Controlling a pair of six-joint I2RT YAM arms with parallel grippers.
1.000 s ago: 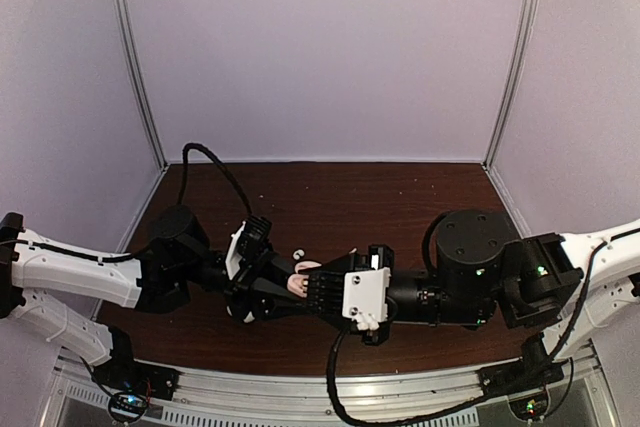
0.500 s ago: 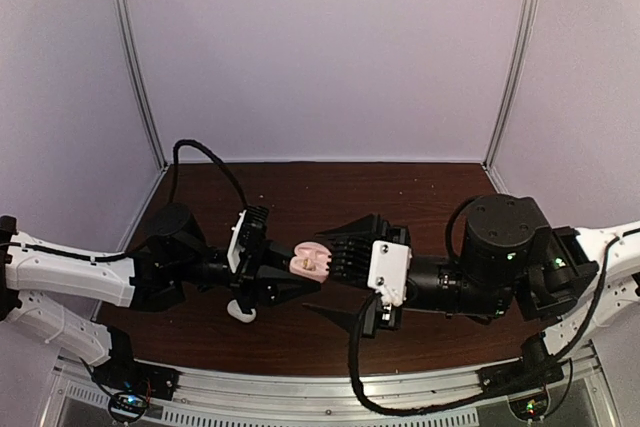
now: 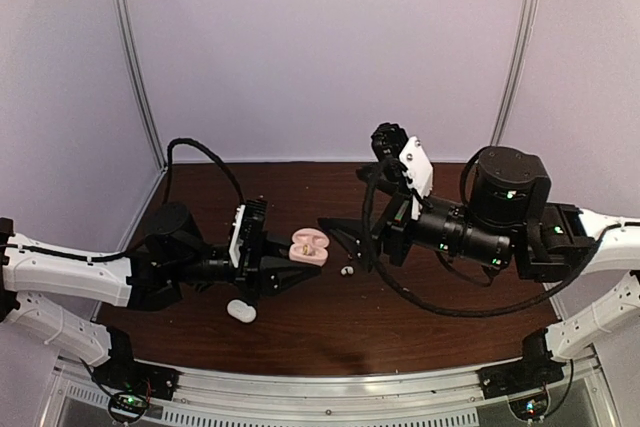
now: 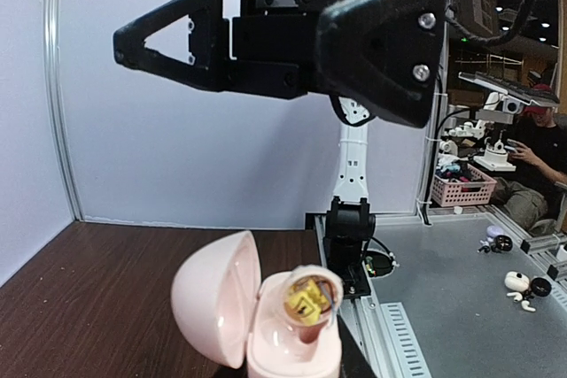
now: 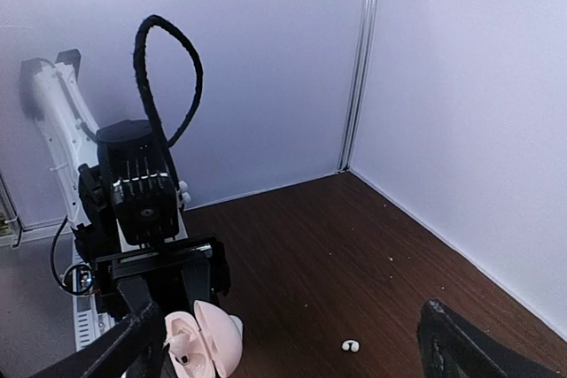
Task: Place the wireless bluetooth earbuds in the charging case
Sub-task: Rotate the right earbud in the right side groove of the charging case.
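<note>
My left gripper clamps the open pink charging case. My right gripper hangs wide open and empty above. Below it, one white earbud lies on the counter. Next, I judge: descend, pinch it gently.

The dark wooden table carries a tiny white earbud near its middle, and a white oval case lies towards the near-left side.
</note>
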